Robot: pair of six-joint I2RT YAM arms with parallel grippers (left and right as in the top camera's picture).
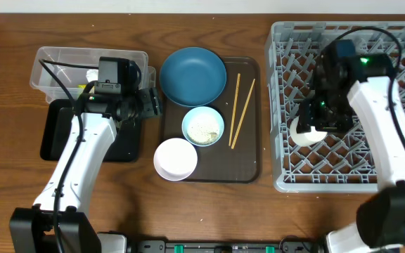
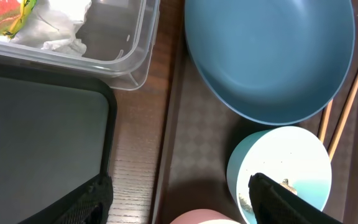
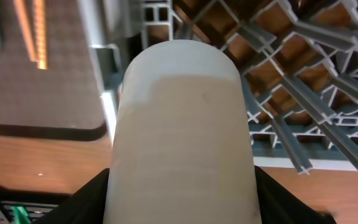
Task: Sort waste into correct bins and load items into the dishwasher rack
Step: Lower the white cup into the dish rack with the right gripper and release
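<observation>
My right gripper is shut on the small white cup and holds it over the left part of the grey dishwasher rack. The cup fills the right wrist view. My left gripper is open and empty above the brown tray's left edge, next to the light blue bowl, which holds rice grains. The dark blue plate, the white bowl and two chopsticks lie on the tray. The clear tub holds the wrapper and the napkin. The black tray lies in front of the tub.
The dark brown serving tray sits between the bins and the rack. The rack's peg lattice lies under the cup. Bare wooden table runs along the front.
</observation>
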